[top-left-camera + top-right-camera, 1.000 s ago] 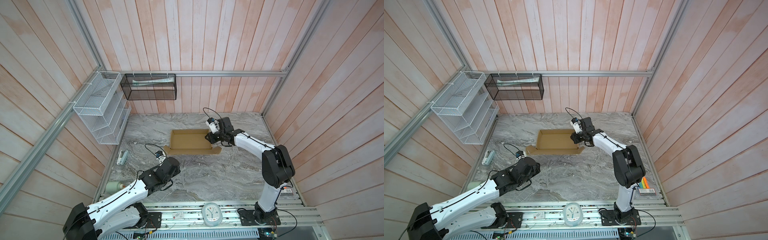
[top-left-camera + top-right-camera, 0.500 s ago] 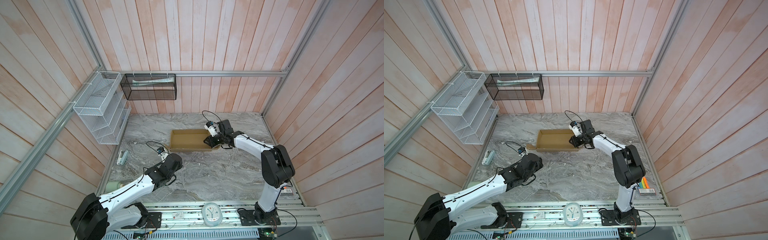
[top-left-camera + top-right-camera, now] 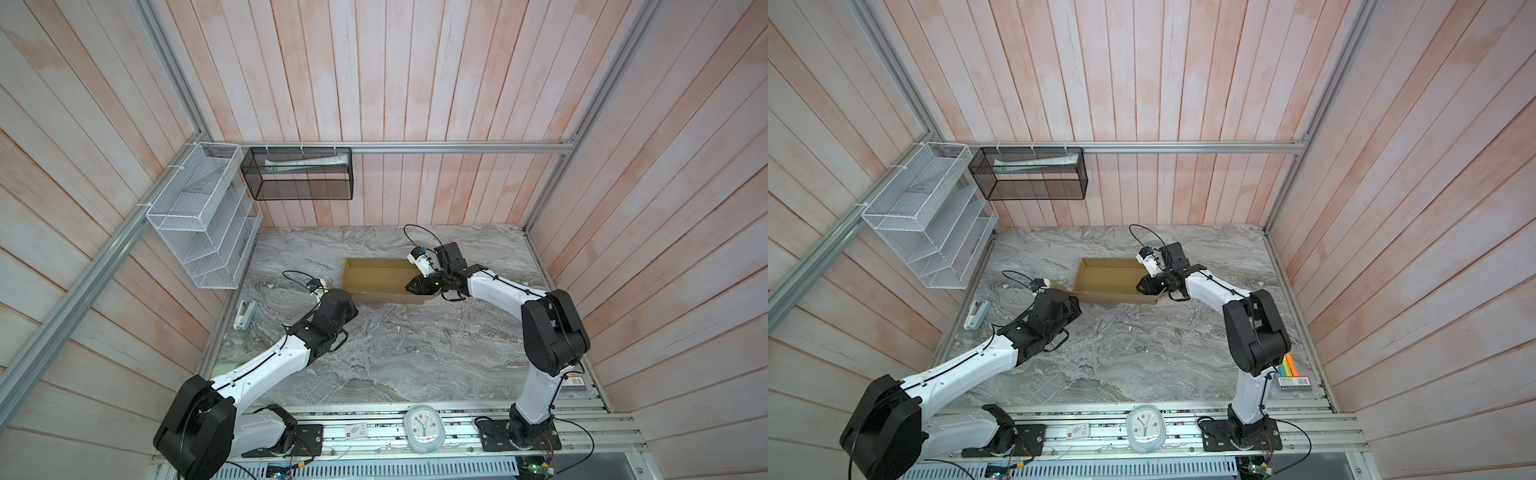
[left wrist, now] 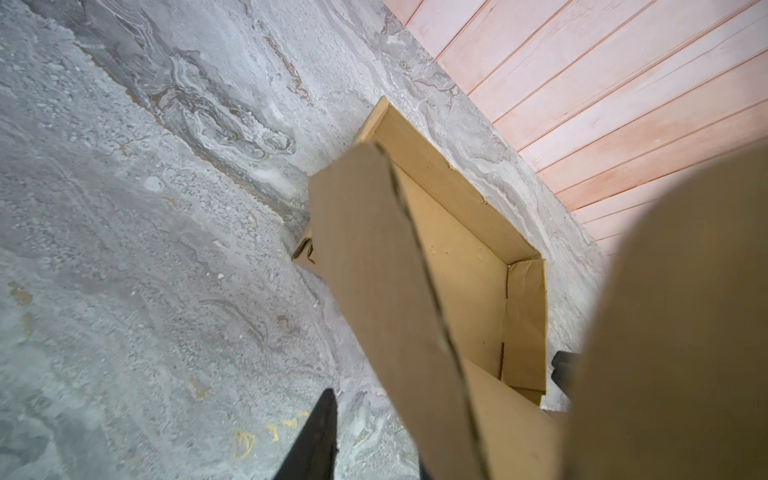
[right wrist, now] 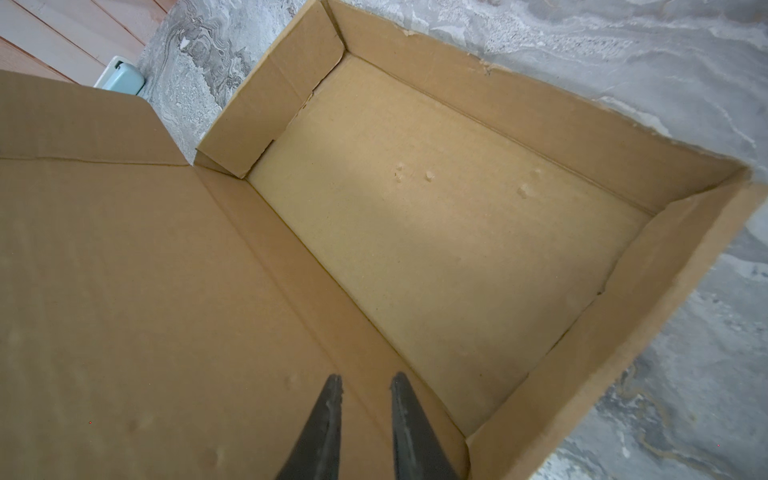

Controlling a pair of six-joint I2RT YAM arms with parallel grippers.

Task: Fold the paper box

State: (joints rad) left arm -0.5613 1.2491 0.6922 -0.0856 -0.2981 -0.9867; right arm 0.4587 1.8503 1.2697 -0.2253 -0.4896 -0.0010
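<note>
top views / box place: the paper box (image 3: 380,279) sits back-middle on the table (image 3: 415,357). Open side is up, back and end walls stand, and the lid panel (image 3: 386,297) is raised along the near long edge.
top views / long axis: runs left-right across the table, parallel to the back wall. The lid hinge faces the robot.
top views / right end effector (image 3: 412,286): over the box's right end, at the near wall.
top views / left end effector (image 3: 348,306): at the box's left near corner. Its fingers are hidden under the wrist.
left wrist / lid panel (image 4: 386,291): seen almost edge-on and standing steep.
left wrist / finger (image 4: 318,436): one dark finger shows just beside the panel. The other is behind cardboard, and a blurred flap (image 4: 673,311) fills the close side.
left wrist / grip: clenched or released, cannot tell.
right wrist / right end effector (image 5: 366,376): released, fingers slightly apart, nothing between them. Tips are over the crease between lid and near wall. Contact unclear.
right wrist / tray floor (image 5: 436,232): bare, with the end walls upright.
step (judged): swinging the lid over the tray.
do it well: push both lid ends evenly so the hinge crease folds straight. Steer the side flaps inside the end walls. Keep the tray from sliding toward the back wall. Keep the right fingers clear of the closing gap.
</note>
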